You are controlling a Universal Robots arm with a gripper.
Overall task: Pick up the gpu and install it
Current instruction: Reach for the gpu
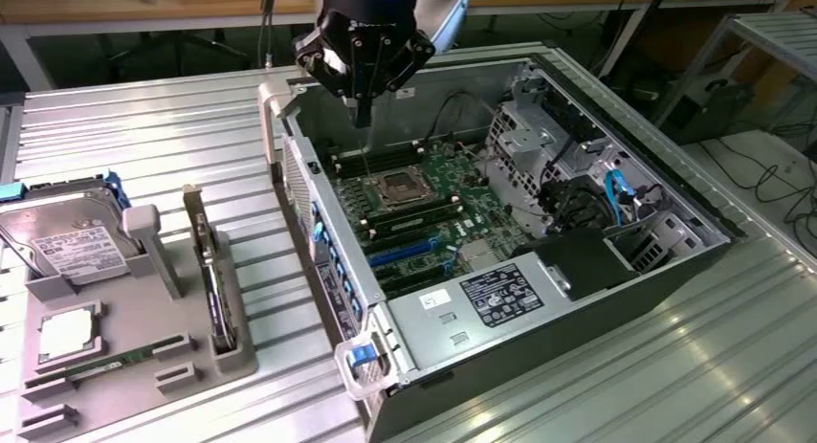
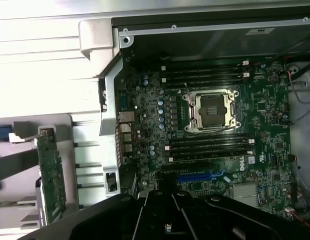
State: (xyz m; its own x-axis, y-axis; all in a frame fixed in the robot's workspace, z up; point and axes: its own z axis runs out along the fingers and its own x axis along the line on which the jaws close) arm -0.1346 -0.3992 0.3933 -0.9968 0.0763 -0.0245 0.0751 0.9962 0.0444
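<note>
The gpu point(image 1: 213, 276) stands on its edge in a slot of the grey holder point(image 1: 153, 314) at the exterior view's left, outside the computer case; it is the green card point(image 2: 51, 175) in the wrist view. My gripper point(image 1: 363, 116) hangs above the far part of the open computer case point(image 1: 511, 309), over the motherboard point(image 1: 441, 213) and well away from the gpu. Its dark fingers point(image 2: 167, 220) are shut together with nothing between them. Under it lie the CPU socket point(image 2: 213, 110) and the blue card slot point(image 2: 199, 176).
The holder also carries a silver hard drive point(image 1: 71, 242), a thin RAM stick point(image 1: 109, 362) and a square chip point(image 1: 64, 333). Inside the case are a black power supply point(image 1: 511, 290) and drive cages with blue cables point(image 1: 613, 199). The case's rear wall point(image 1: 300, 166) stands between holder and motherboard.
</note>
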